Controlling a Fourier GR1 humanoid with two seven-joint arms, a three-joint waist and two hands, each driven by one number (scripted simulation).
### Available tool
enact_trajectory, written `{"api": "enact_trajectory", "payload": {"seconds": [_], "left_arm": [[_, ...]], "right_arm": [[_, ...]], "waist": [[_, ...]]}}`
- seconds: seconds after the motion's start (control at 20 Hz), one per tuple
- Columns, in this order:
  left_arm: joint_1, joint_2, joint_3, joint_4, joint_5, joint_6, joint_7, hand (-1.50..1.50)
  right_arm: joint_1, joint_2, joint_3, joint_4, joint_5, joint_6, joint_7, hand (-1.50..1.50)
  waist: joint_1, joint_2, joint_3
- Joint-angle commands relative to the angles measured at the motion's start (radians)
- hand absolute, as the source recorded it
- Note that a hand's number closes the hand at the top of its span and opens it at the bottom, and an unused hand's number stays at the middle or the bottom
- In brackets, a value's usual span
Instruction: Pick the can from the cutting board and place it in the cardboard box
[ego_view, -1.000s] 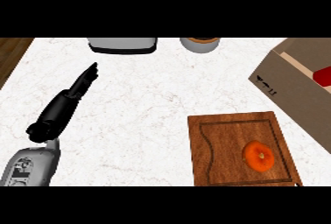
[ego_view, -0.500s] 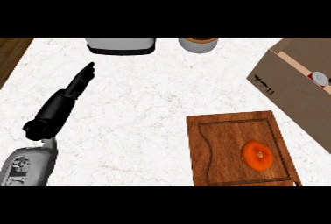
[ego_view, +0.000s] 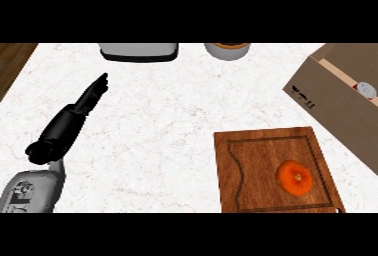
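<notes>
Starting at the far left, a brown wooden strip (ego_view: 13, 59) runs beside the pale marbled surface (ego_view: 170, 125). Low in that corner, 1 grey forearm (ego_view: 29, 192) comes in from the lower edge and ends in the black left hand (ego_view: 83, 102). The hand lies over the surface with its fingers (ego_view: 98, 85) straight and close together, pointing up and slightly right toward the far edge. It is flat and narrow, it holds nothing, and it is well apart from every other thing.

Along the far edge, just right of the hand's line, stands a grey appliance (ego_view: 139, 51) with a dark base. Near it to the right is a grey round container (ego_view: 227, 51) with a brown top.

In the lower right part of the view lies the wooden cutting board (ego_view: 251, 175), which has a groove running round its inside. On its right half rests 1 round orange fruit (ego_view: 295, 178), flat on the wood.

Furthest right is the cardboard box (ego_view: 325, 95), set at an angle, with its brown side wall facing the board and its open top turned toward the view's right edge. The box's lower corner comes near the board's upper right corner. Inside the box, against the view's right edge, the can (ego_view: 365, 90) shows only in part, as a small round grey top with a touch of red. Whether it stands upright or lies tilted cannot be told.
</notes>
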Motion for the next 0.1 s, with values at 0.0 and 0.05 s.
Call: {"api": "enact_trajectory", "payload": {"seconds": [0.0,0.05], "left_arm": [[-0.007,0.017,0.020,0.001,0.018,-0.018,-0.002,0.00],[-0.044,-0.020,-0.016,0.010,-0.014,0.012,0.014,0.00]], "right_arm": [[0.034,-0.104,-0.095,0.049,-0.085,0.028,0.009,-1.50],[0.057,-0.070,-0.093,0.044,-0.082,-0.028,-0.037,-1.50]], "waist": [[0.011,0.008,0.001],[0.010,0.011,0.002]]}}
